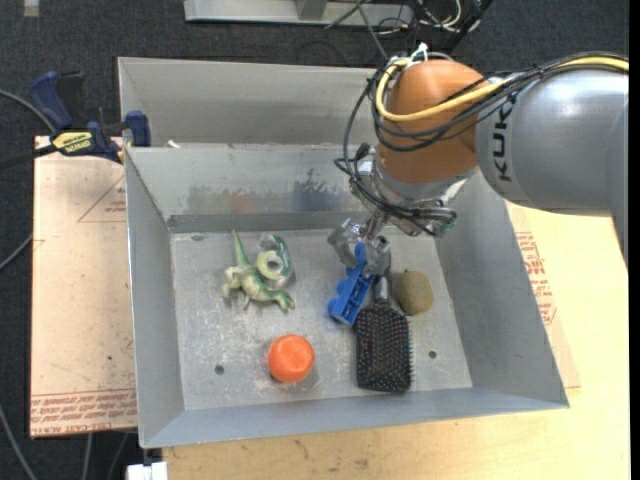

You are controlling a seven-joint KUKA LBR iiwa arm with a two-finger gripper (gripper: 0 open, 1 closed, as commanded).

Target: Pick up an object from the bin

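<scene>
Pincer (366, 248) at upper end of blue angular plastic toy (346, 298) | grip: cannot tell | centre your close on it, clear of the black bristly brush (384, 350) beside it.

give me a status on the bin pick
Gripper down at upper end of blue plastic piece, right of bin middle. Black brush and olive lump close beside it.
</scene>
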